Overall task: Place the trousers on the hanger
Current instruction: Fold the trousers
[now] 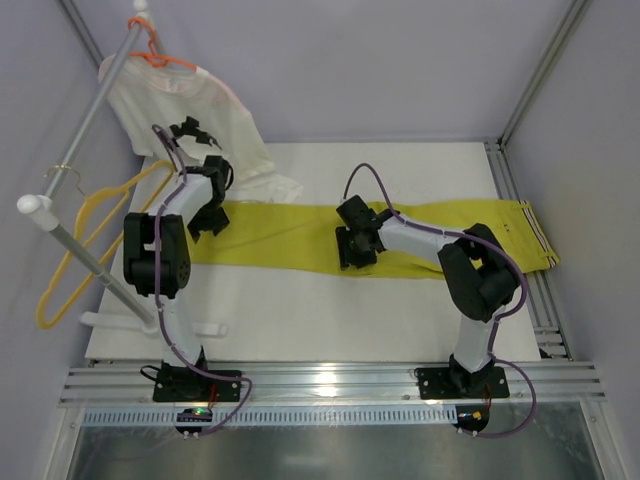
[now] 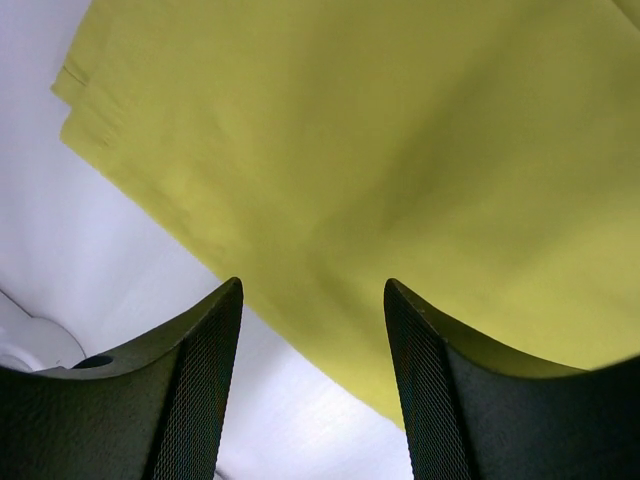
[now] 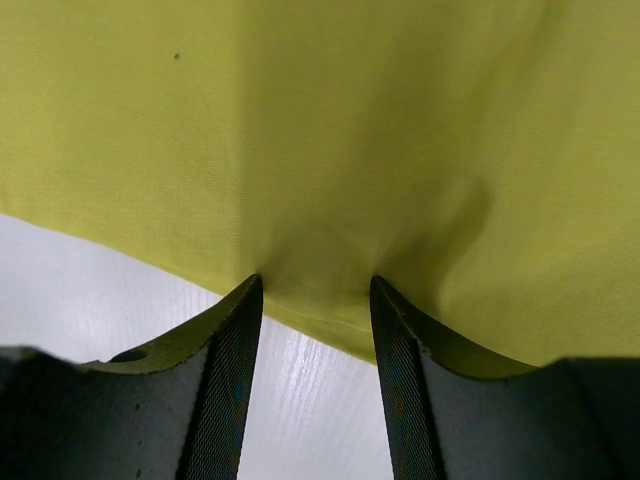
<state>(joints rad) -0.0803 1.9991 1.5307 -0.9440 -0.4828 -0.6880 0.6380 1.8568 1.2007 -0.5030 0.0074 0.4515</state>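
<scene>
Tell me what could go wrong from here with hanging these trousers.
The right fingers straddle only the near edge of the trousers; a shallow pinch could slip or take one layer. The left fingers sit open above the same edge, so lifting may be uneven. The hanger hangs on the rail beside the left arm and could swing away.

Both arms bend forward, wrists pointing down. The left gripper [image 2: 312, 290] is partly open; the right gripper [image 3: 316, 284] holds its jaws slightly narrower.
</scene>
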